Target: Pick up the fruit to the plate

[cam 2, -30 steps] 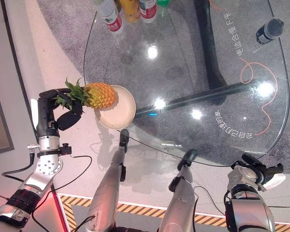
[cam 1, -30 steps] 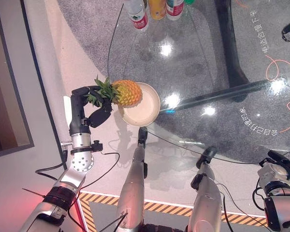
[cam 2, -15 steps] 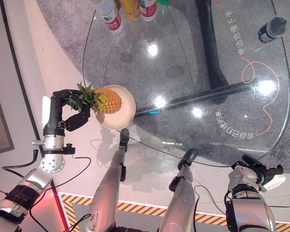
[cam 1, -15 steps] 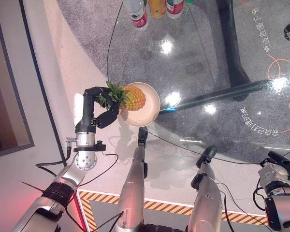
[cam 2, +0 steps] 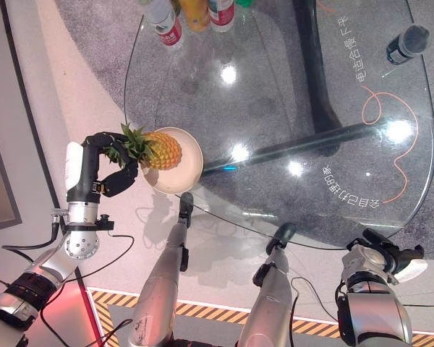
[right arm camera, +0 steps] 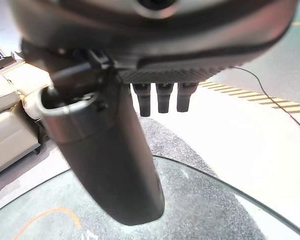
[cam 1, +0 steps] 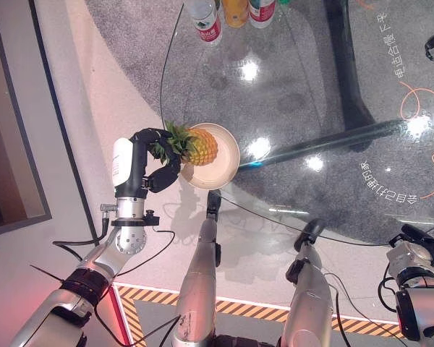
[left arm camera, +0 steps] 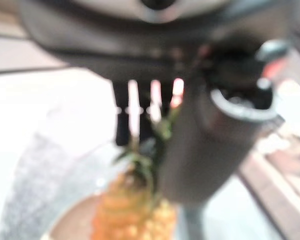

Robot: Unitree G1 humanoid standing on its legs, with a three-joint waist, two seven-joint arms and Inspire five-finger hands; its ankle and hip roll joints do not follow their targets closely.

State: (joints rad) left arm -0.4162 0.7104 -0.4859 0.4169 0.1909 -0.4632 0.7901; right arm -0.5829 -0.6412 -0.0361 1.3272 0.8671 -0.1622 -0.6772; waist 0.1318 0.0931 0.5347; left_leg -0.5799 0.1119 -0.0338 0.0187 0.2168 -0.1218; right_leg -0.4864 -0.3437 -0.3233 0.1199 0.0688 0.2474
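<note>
Since a second ago, my left hand has carried the pineapple from beside the plate to over its left part; in the last half second it barely shifts. Left hand's fingers curl round the green crown, thumb below, pinching the leaves. Fruit body lies on its side over the plate; I cannot tell whether it rests on the plate or hangs just above it. Plate sits at the near left edge of the round glass bench. Close together at the far edge stand three bottles; a dark bottle stands far right. Right hand shows in its wrist view, fingers straight, holding nothing, above the bench's rim.
</note>
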